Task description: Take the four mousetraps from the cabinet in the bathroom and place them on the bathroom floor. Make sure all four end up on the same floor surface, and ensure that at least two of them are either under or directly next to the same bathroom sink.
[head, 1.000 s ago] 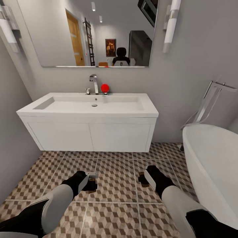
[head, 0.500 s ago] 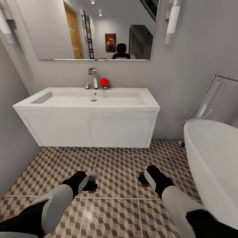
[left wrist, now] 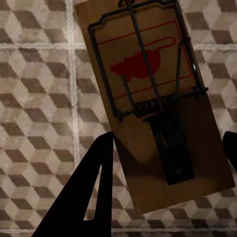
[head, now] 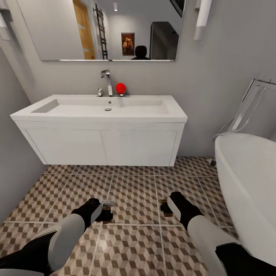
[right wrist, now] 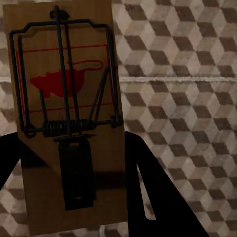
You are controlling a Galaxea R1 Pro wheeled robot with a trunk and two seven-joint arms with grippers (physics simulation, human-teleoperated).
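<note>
left gripper: jaws narrowed onto a mousetrap, held above the bathroom floor; in the head view the trap is just a small tan/grey bit at the fingertips
left mousetrap: tan board tilted between the two black fingers, one finger at each long edge; black spring bar and wire frame face the camera, red mouse-shaped print near the far end; board sits off the tiles, cube pattern visible behind it
right gripper: jaws narrowed onto a second mousetrap, also above the floor, well apart from the left gripper
right mousetrap: tan board nearly upright in the wrist picture, black fingers pressed to both long edges; black bar, coil spring and red print visible; tiles behind it
bathroom sink: wide white basin on a white wall-hung vanity, ahead of both grippers; chrome tap at the back edge, a red ball-like object just beside the tap
floor under sink: cube-pattern tiles run in under the vanity; both traps are in front of the vanity, not under it
bathtub: white, at the right, near the right arm
mirror: on the wall above the sink
</note>
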